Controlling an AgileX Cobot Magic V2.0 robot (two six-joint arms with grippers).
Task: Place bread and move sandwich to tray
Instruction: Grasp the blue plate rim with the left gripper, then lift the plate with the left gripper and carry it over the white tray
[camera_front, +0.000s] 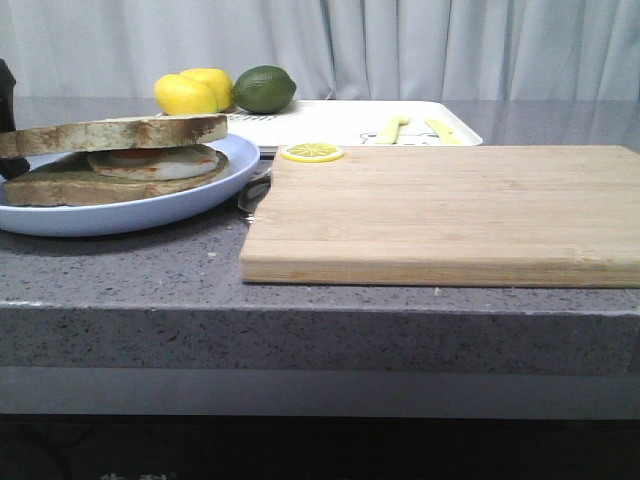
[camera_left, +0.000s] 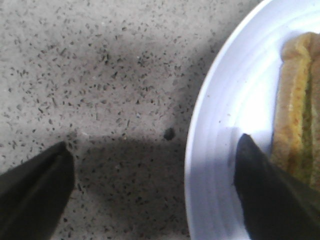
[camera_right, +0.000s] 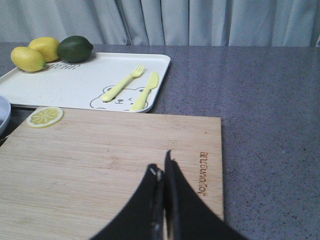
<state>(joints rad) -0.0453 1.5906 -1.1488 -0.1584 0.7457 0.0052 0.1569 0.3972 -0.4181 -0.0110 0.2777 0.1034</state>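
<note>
The sandwich (camera_front: 115, 160) lies on a light blue plate (camera_front: 120, 212) at the left: a plain bread slice (camera_front: 120, 132) rests, slightly tilted, on a fried egg (camera_front: 160, 162) over a lower slice. The white tray (camera_front: 350, 125) stands behind the cutting board and also shows in the right wrist view (camera_right: 75, 82). My left gripper (camera_left: 153, 141) is open and empty, one finger over the plate's rim (camera_left: 225, 100) beside the sandwich's crust (camera_left: 295, 110), the other over the counter. My right gripper (camera_right: 161, 162) is shut and empty above the cutting board.
A wooden cutting board (camera_front: 440, 210) fills the middle and right, with a lemon slice (camera_front: 311, 152) at its far left corner. On the tray are two lemons (camera_right: 31, 54), a lime (camera_right: 75, 48), a yellow fork (camera_right: 122, 82) and a knife (camera_right: 146, 91). A curtain hangs behind.
</note>
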